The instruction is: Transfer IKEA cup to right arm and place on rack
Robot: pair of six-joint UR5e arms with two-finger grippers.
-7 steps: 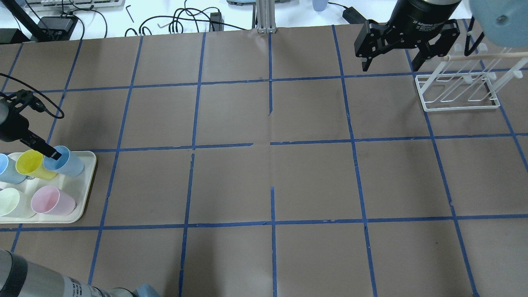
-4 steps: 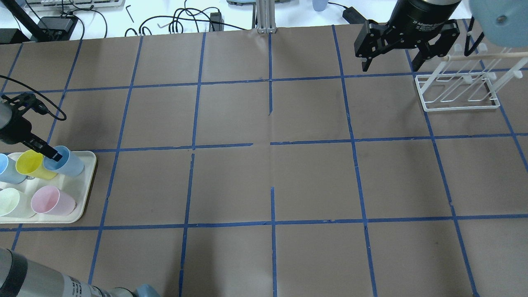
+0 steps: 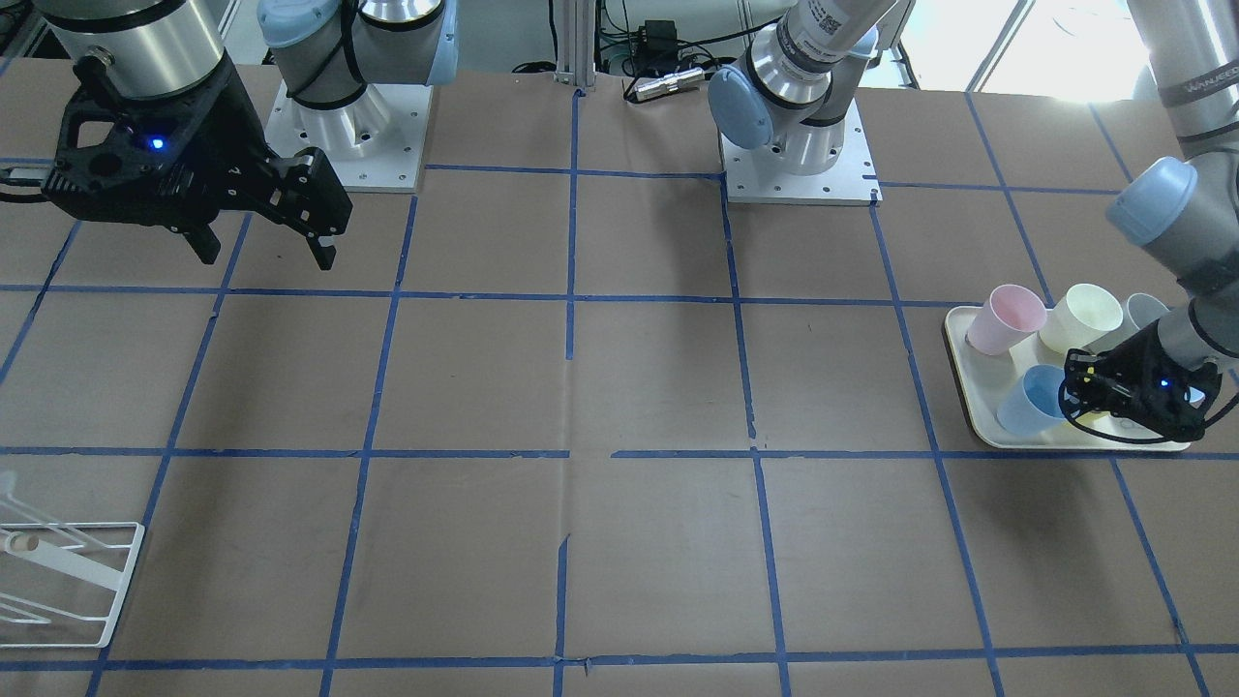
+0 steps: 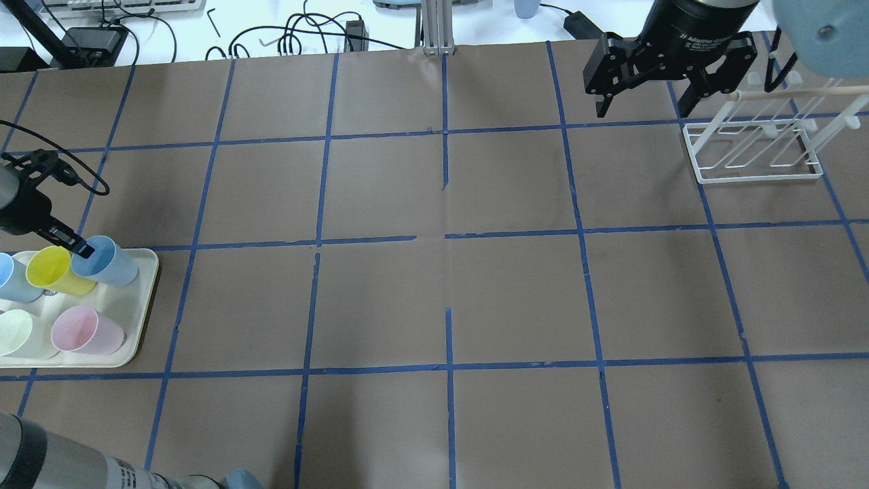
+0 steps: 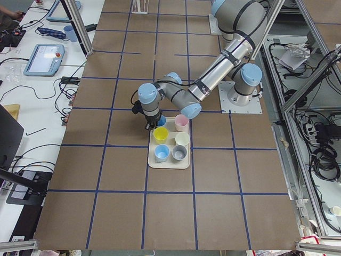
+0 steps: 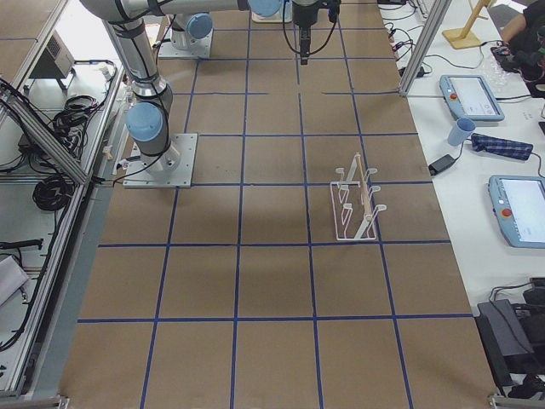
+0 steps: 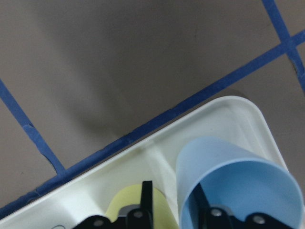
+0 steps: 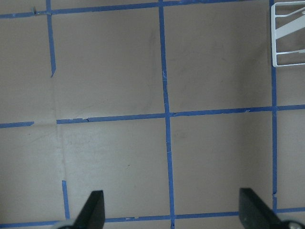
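Overhead exterior, left edge: left hand [image 4: 80, 250] pinches the IKEA cup [image 4: 108, 266] by its rim at the tray [image 4: 146, 299], 1 finger inside. Right hand [image 4: 641, 109] gapes empty beside the rack [image 4: 753, 178], upper right. Handover and racking both remain.

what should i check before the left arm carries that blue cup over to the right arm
1. Grip: left gripper holds IKEA cup by its wall, one finger inside: ok.
2. Gap to yellow cup: very tight.
3. Receiver: right gripper has jaws open, empty: ok.
4. Handover spot: right gripper hangs by the rack, far from the cup: not ok.
5. Rack pegs free of cups: ok.
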